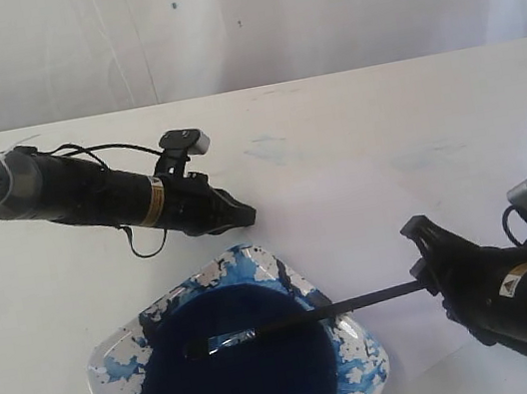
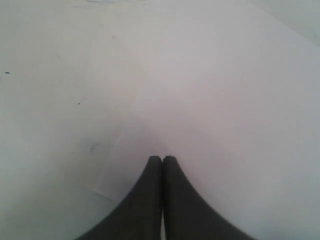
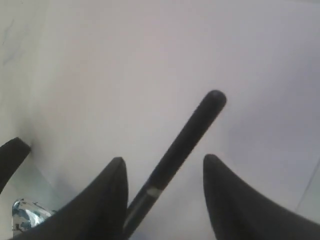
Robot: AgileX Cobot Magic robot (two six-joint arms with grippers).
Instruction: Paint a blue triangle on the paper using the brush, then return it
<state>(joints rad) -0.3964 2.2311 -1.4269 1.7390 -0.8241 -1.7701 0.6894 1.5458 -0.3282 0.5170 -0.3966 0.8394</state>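
Observation:
The brush (image 1: 294, 320) lies across the paint dish (image 1: 366, 354), its bristles in the blue paint and its black handle (image 3: 186, 134) sticking out over the paper (image 1: 350, 228). My right gripper (image 1: 419, 252) is open around the handle's end. The handle runs close beside one finger (image 3: 107, 200), and a wide gap separates it from the other finger. My left gripper (image 2: 162, 158) is shut on nothing, its tips above the paper (image 2: 215, 100) near one corner. No blue triangle is in view; the paper that shows is blank.
The white square dish, splotched and filled with dark blue paint, sits at the front of the table; a bit of its rim (image 3: 24, 214) shows beside my right gripper. Faint blue smudges (image 1: 270, 147) mark the table farther back. A white curtain hangs behind the table.

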